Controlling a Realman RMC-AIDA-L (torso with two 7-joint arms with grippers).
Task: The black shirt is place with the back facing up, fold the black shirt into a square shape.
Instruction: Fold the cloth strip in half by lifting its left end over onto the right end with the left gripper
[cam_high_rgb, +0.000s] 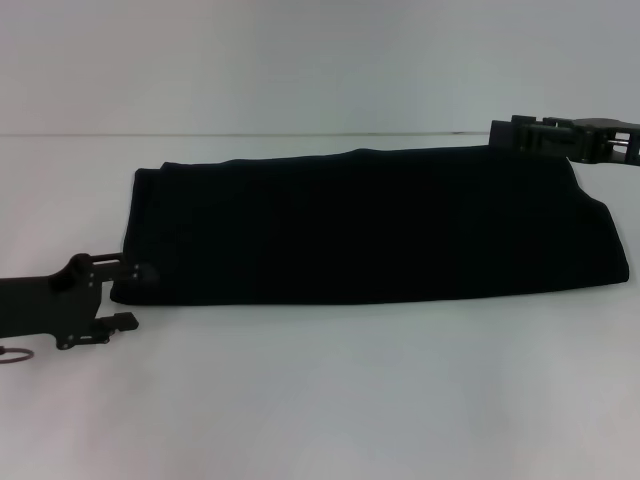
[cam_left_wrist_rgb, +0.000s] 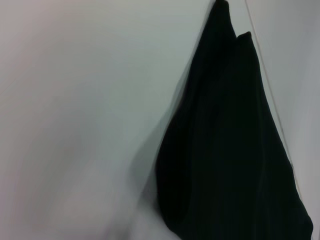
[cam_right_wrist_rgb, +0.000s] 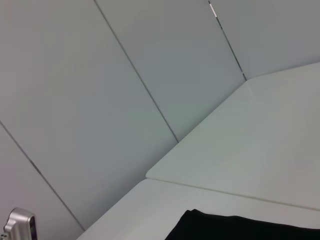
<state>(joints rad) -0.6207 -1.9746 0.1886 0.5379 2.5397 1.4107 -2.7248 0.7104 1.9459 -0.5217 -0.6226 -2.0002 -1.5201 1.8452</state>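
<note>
- black shirt (cam_high_rgb: 370, 225) lies mid-desk (cam_high_rgb: 320, 400), already a long flat band, no lettering showing
- left pincer (cam_high_rgb: 125, 295) at its near left corner, looks spread, not pinching cloth
- right pincer (cam_high_rgb: 520, 135) at far right corner, grip can't tell
- judged step: crosswise fold pending; next needs both ends pinched
- no containers

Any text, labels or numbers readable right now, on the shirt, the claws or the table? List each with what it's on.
None readable in any view.
Black shirt: folded into a long band on the white table; only plain black cloth shows, no lettering.
Left claw, at the shirt's near left corner: no markings legible.
Right claw, at the far right corner: no markings legible.
Wall panels in the right wrist view: no signs.
</note>
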